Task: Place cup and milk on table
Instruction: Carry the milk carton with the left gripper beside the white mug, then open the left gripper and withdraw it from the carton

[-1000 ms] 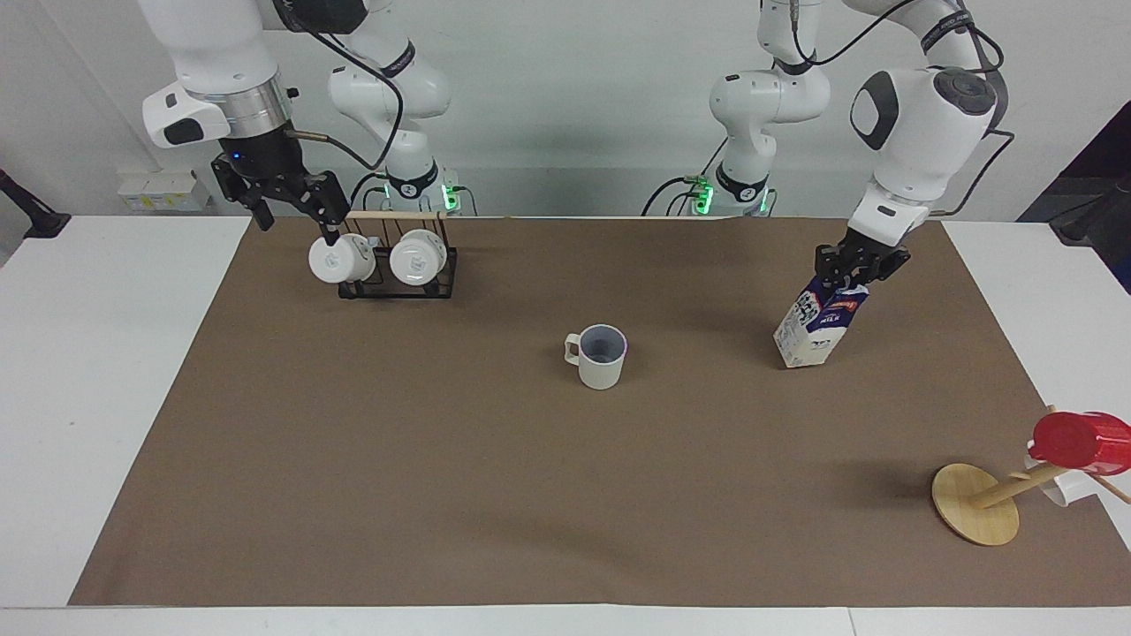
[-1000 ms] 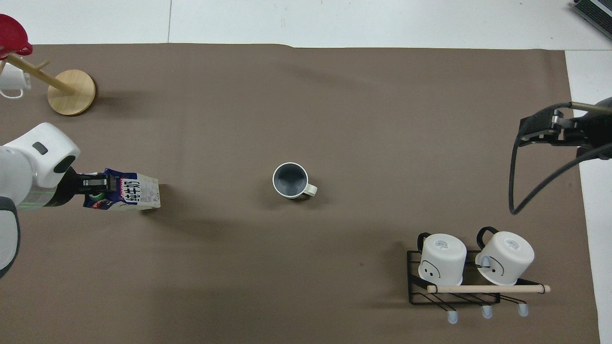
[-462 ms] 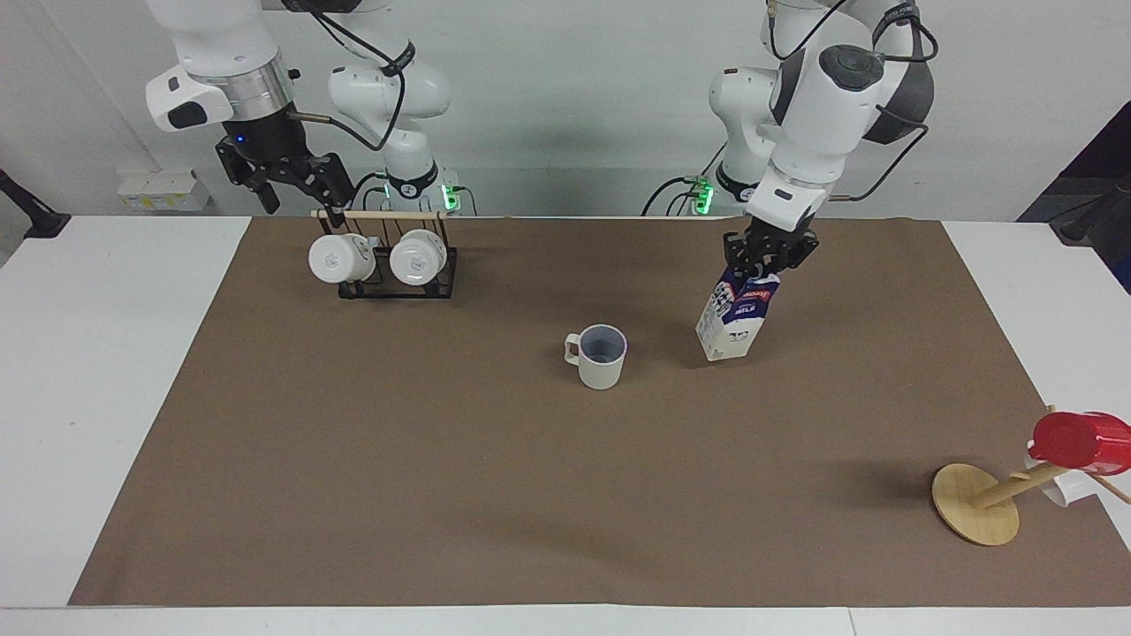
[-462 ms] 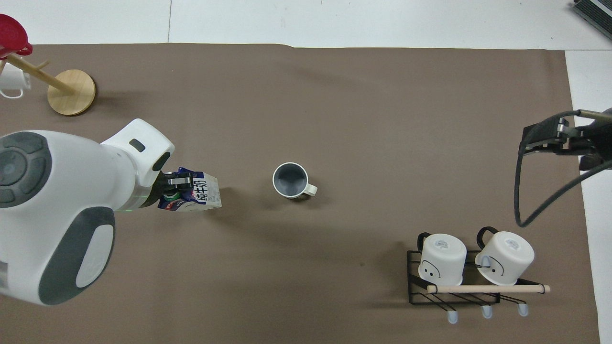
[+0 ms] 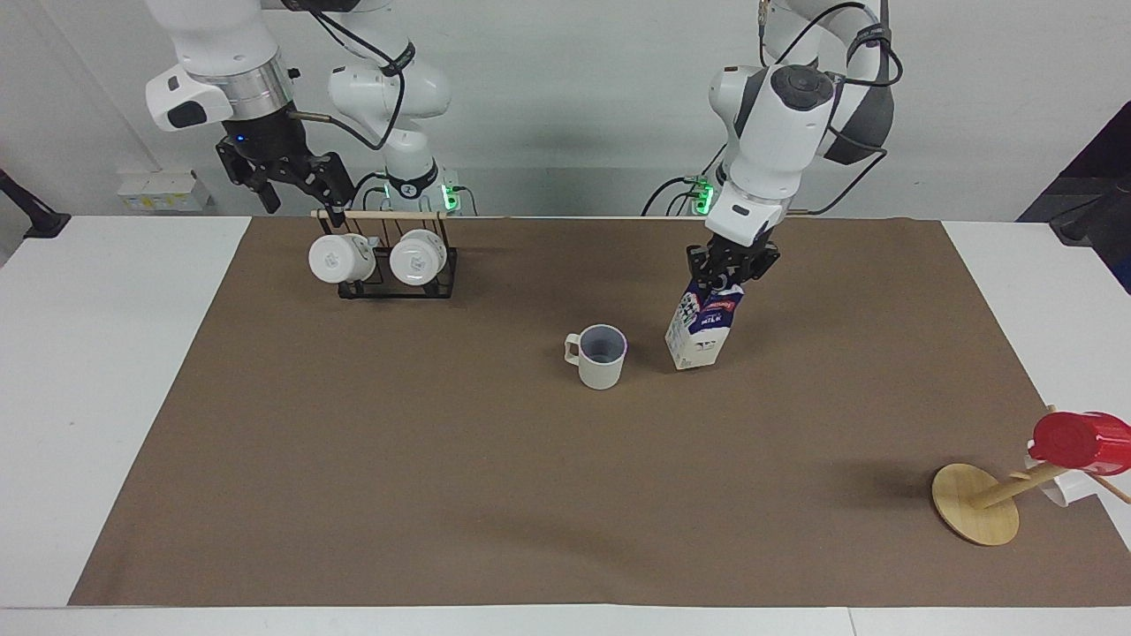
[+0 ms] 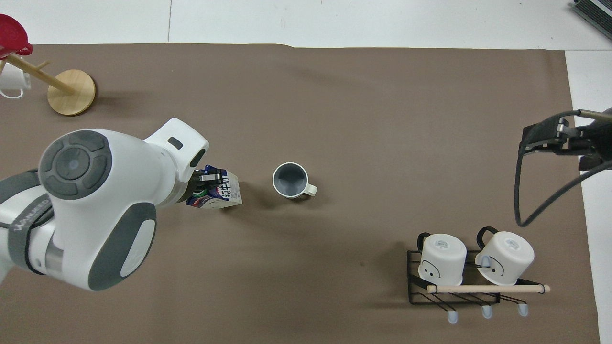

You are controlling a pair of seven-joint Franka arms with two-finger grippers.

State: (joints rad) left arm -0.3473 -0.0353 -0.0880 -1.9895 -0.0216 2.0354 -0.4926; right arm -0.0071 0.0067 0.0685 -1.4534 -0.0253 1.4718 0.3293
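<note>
Now you're mid milk-placement: left gripper (image 5: 726, 272) clamped on the tilted milk (image 5: 702, 325) at frame centre beside the already standing cup (image 5: 603, 356), right gripper (image 5: 292, 184) open, waiting upper left, so next lower it upright onto the table (image 5: 106, 371) and release.

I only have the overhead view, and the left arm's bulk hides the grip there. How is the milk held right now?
Observer: The left gripper is shut on the milk at its gabled top, and the carton hangs tilted.
Operator: Is it down beside the cup?
Observer: Its base is low over the mat, beside the cup and apart from it. I cannot tell whether a corner touches.
Operator: And the right gripper?
Observer: The right gripper waits open and empty, raised near the mug rack.
</note>
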